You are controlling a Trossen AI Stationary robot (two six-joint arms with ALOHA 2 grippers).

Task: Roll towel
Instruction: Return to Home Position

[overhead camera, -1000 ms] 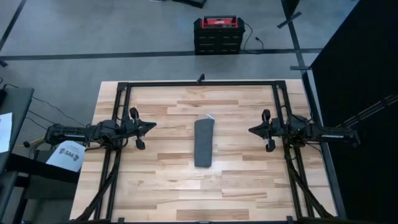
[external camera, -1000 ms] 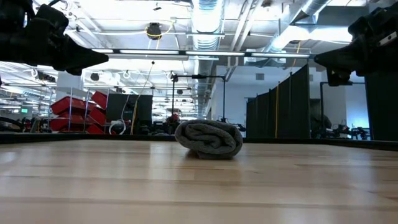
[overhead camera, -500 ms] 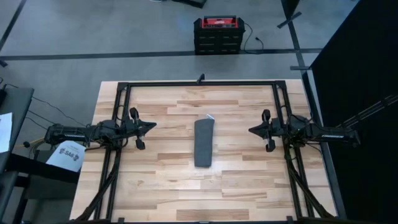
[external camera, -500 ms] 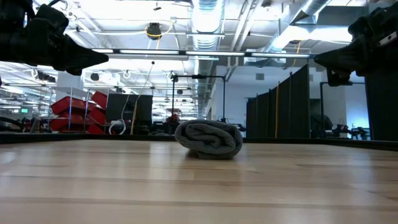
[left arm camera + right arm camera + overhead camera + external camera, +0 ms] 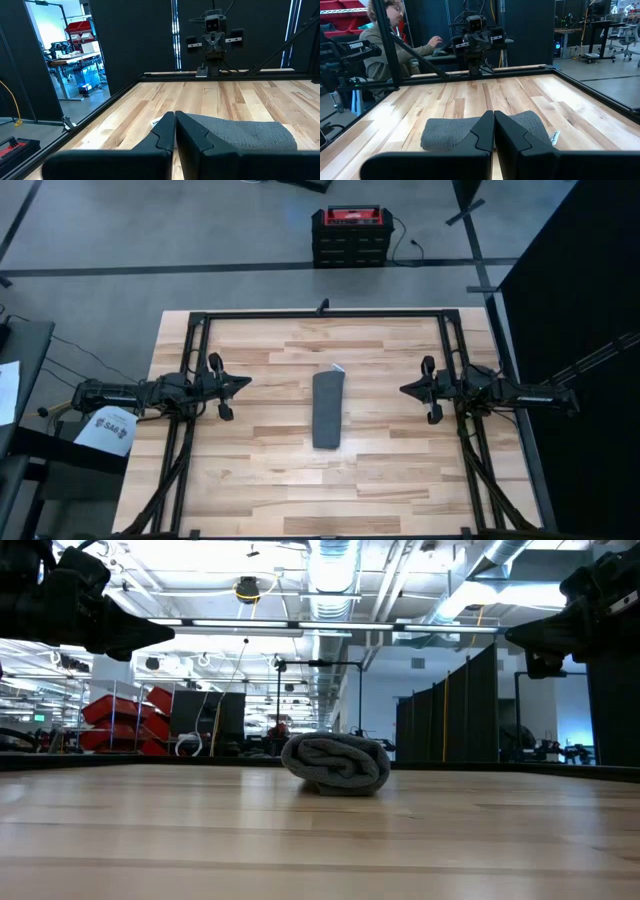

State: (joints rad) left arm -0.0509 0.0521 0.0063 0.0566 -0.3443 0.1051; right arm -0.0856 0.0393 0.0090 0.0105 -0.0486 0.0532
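No movement is recorded against the earlier frames: both arms and the cloth lie exactly as before.

The light wooden plank counter (image 5: 260,470) carries one item. The dark grey soft towel (image 5: 327,409) lies rolled into a compact cylinder at the middle of the counter, resting on the wood and touching neither arm. The low view shows the coiled end of the roll (image 5: 336,763). A small white tag (image 5: 336,367) shows at the end of the roll that points toward the red and black box.

The left gripper (image 5: 245,383) is held off the wood at the counter's left side, pointing inward at the roll and well apart from it; its fingers are pressed together on nothing (image 5: 175,116). The right gripper (image 5: 405,389) mirrors it at the right side, likewise closed and empty (image 5: 493,115).

A black metal frame (image 5: 320,314) borders the counter. Beyond it, a red and black box (image 5: 351,235) stands on the grey floor. In the right wrist view, a seated person (image 5: 385,40) is visible behind the left arm's base.
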